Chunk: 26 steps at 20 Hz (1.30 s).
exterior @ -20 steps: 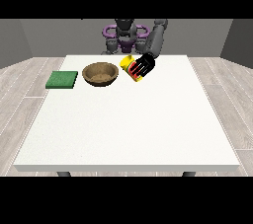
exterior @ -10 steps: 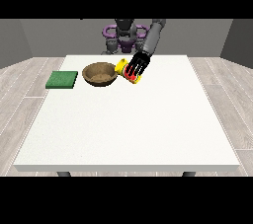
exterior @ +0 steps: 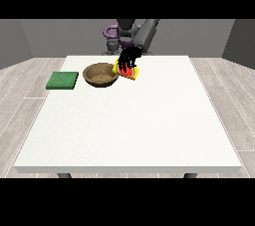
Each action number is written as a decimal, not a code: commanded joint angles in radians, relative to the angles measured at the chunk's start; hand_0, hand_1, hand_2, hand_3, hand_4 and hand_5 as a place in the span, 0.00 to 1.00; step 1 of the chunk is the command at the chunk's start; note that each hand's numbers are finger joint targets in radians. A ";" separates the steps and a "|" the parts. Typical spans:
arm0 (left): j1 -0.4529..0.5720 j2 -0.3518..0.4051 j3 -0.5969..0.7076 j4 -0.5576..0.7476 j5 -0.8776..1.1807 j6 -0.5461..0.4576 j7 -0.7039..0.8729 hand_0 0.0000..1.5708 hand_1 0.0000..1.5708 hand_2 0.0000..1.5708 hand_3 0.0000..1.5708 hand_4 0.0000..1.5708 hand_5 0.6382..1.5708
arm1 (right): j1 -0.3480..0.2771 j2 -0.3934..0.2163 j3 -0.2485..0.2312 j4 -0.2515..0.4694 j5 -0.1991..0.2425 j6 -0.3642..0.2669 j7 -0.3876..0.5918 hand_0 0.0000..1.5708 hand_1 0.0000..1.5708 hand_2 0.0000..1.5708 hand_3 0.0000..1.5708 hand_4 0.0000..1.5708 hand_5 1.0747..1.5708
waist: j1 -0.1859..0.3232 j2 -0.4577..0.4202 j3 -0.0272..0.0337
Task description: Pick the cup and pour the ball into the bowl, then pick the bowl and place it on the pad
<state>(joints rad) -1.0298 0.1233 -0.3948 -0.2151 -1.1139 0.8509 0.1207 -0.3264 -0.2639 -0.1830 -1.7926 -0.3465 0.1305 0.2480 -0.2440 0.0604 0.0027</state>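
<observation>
Hand (exterior: 130, 58) apparently around tilted cup (exterior: 128, 72), beside bowl (exterior: 101, 75)

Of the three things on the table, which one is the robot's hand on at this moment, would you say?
The yellow and red cup, beside the brown bowl. The black hand is curled over it, whereas the bowl and the green pad further left sit untouched.

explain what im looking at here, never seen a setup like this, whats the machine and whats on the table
This is a humanoid robot standing behind a white table, seen from a camera across the table facing it. One arm reaches forward, and its black robot hand has its fingers curled round a yellow and red cup. Just beside the cup, toward the view's left, sits a brown bowl, and further left lies a flat green pad. The other robot hand is not visible.
</observation>
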 commanded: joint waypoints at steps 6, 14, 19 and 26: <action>-0.143 -0.118 -0.311 0.137 -0.371 -0.224 0.286 0.96 0.96 1.00 1.00 0.65 0.94 | 0.006 0.004 -0.008 0.131 0.022 0.005 -0.020 0.00 0.00 0.00 0.00 0.24 0.99 | 0.052 -0.109 0.0007; -0.053 -0.123 -0.370 -0.026 -0.455 -0.371 0.354 0.95 0.95 1.00 1.00 0.67 0.93 | 0.038 0.041 0.016 0.142 0.050 0.007 -0.072 0.00 0.00 0.00 0.00 0.24 0.99 | 0.046 -0.103 -0.0026; 0.015 -0.091 -0.098 -0.116 -0.148 -0.230 0.185 0.81 0.81 0.98 0.94 0.61 0.91 | 0.123 -0.031 -0.082 0.168 -0.025 0.077 -0.075 0.00 0.00 0.00 0.00 0.24 0.99 | 0.100 -0.167 -0.0040; 0.159 0.058 0.188 -0.281 0.211 -0.058 -0.066 0.79 0.79 1.00 1.00 0.49 1.00 | 0.171 -0.033 -0.092 0.108 -0.016 0.072 -0.085 0.00 0.00 0.00 0.00 0.24 0.99 | 0.133 -0.125 -0.0092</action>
<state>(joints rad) -0.9548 0.1274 -0.3425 -0.4129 -1.0778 0.7062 0.1840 -0.1803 -0.2926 -0.2602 -1.6577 -0.3553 0.1943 0.1787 -0.1210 -0.0910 -0.0040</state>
